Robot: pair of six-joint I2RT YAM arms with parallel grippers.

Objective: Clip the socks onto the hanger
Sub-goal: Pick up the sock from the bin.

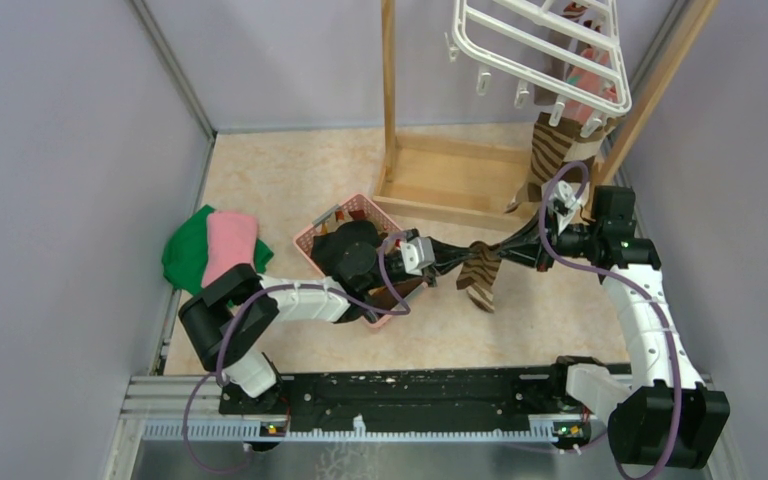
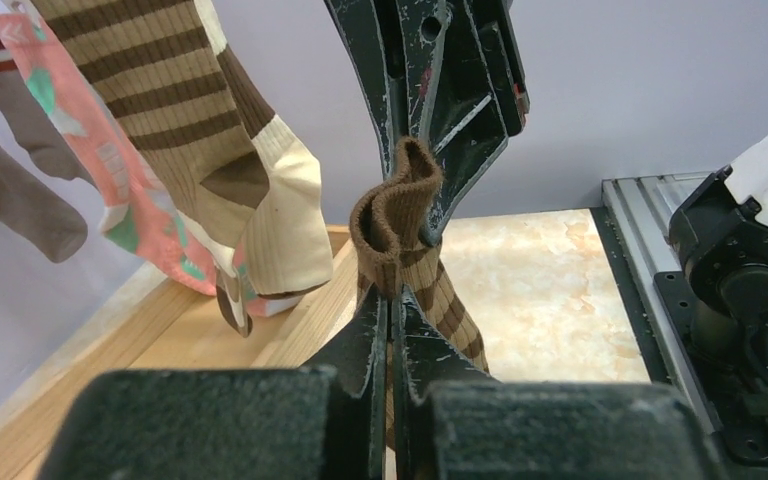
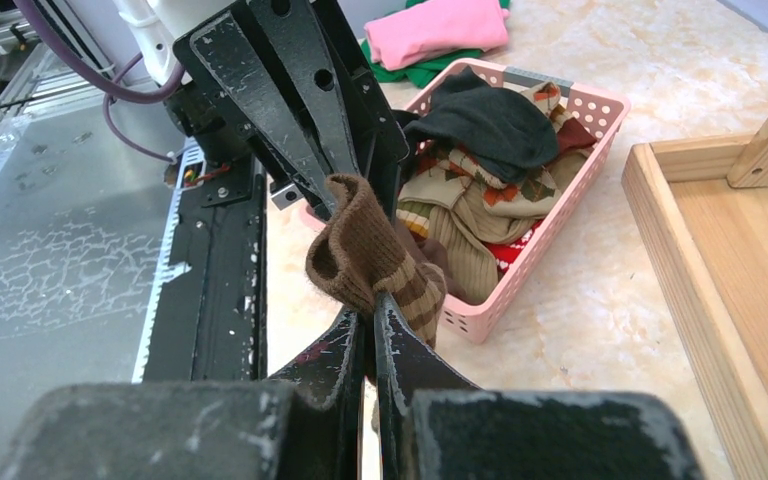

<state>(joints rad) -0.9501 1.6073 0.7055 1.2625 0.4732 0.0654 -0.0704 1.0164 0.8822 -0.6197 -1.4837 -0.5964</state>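
A brown and cream striped sock hangs between my two grippers, above the floor in front of the wooden stand. My left gripper is shut on its cuff from the left. My right gripper is shut on the same cuff from the right. In the left wrist view my left gripper pinches the sock, with the right fingers above. In the right wrist view my right gripper pinches the sock. The white hanger is at the upper right, with a striped sock clipped under it.
A pink basket holds several socks, a black one on top. Folded green and pink cloths lie at the left. The wooden stand is behind. Pink and grey-brown socks hang beside the clipped striped one.
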